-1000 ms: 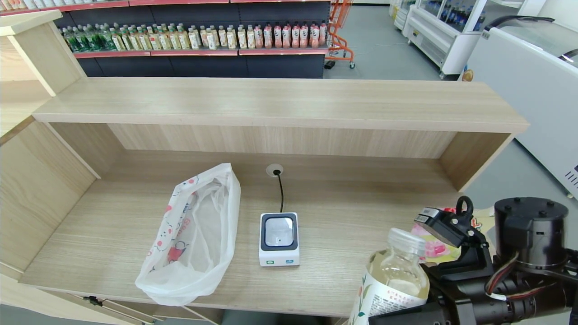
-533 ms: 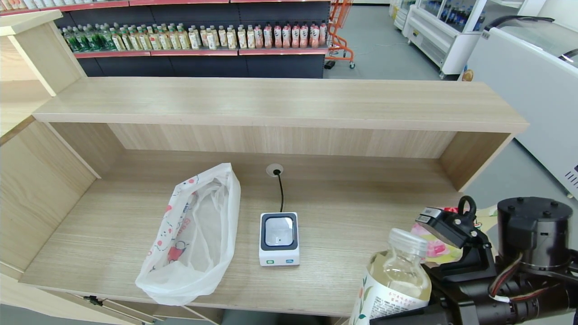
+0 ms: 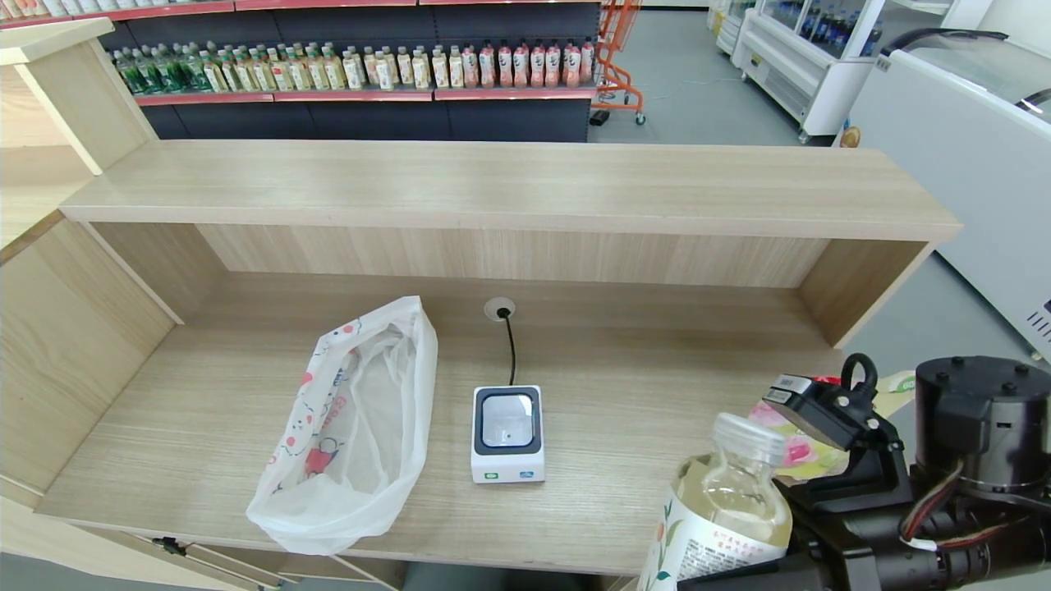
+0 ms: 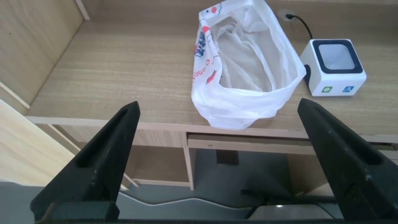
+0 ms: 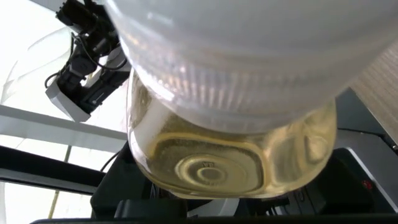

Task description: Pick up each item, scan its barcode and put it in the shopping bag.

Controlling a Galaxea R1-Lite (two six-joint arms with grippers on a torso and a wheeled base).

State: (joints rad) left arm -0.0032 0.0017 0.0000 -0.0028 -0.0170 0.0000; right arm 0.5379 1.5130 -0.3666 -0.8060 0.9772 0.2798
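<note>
Checking in from the remote station. The right gripper [image 3: 743,574] is clamped around the bottle [image 3: 727,501] below its cap. It holds it up off the counter [image 3: 657,369], to the right of the scanner [image 3: 507,433] and closer to the robot than the scanner is. The bottle is clear plastic with a pale yellow drink inside, a white label and a pale cap, and it stands roughly upright. On the right wrist feed the bottle [image 5: 230,143] sits right in front of the lens.

The left gripper [image 4: 214,162] has its fingers spread wide with nothing between them. It hangs off the front edge of the counter, on the scanner's near-left side.

The shopping bag [image 3: 345,427] lies just left of the scanner, not touching it, with its mouth gaping. Nothing I can make out inside it. The scanner's window faces up and its black cable [image 3: 510,345] runs back to a hole in the counter. A pink and yellow packet [image 3: 800,451] lies on the counter to the scanner's right, partly hidden behind the bottle.
</note>
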